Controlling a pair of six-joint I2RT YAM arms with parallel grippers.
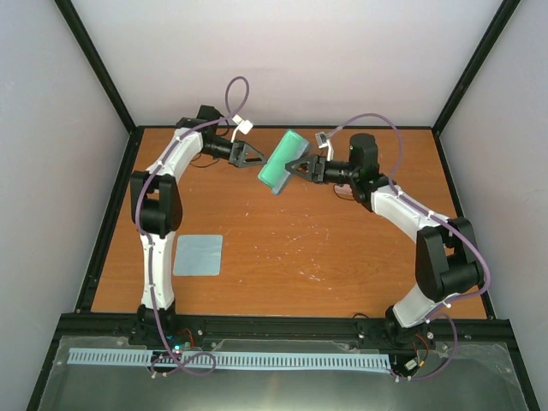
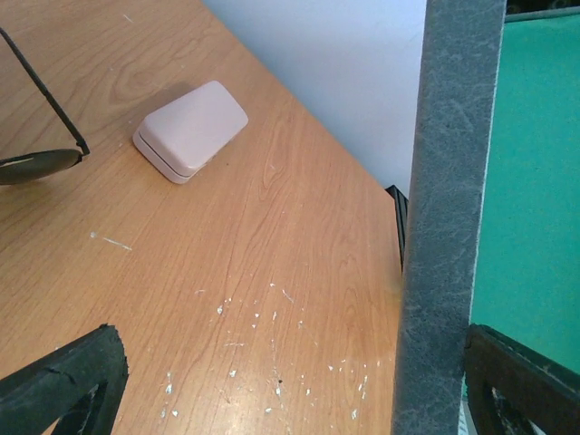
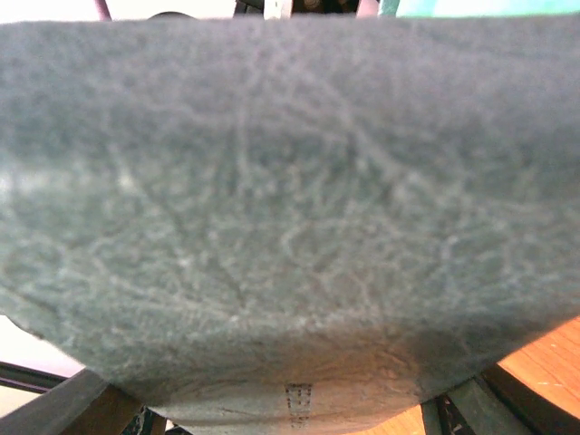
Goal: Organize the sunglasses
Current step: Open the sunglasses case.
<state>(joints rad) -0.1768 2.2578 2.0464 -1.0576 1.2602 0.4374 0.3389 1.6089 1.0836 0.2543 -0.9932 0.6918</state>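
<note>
A: Where are the black sunglasses (image 2: 36,163)?
B: On the table (image 2: 272,227), ahead-left of my left gripper (image 1: 255,155), which gapes empty and is nearer. My right gripper (image 1: 297,167) clamps the grey case (image 1: 282,160).

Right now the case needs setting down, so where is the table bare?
Bare: the wide middle of the table between the cloth and the right arm. Crowded: the far edge, where left pincer and right pincer meet at the case; a pink case and sunglasses lie nearby.
</note>
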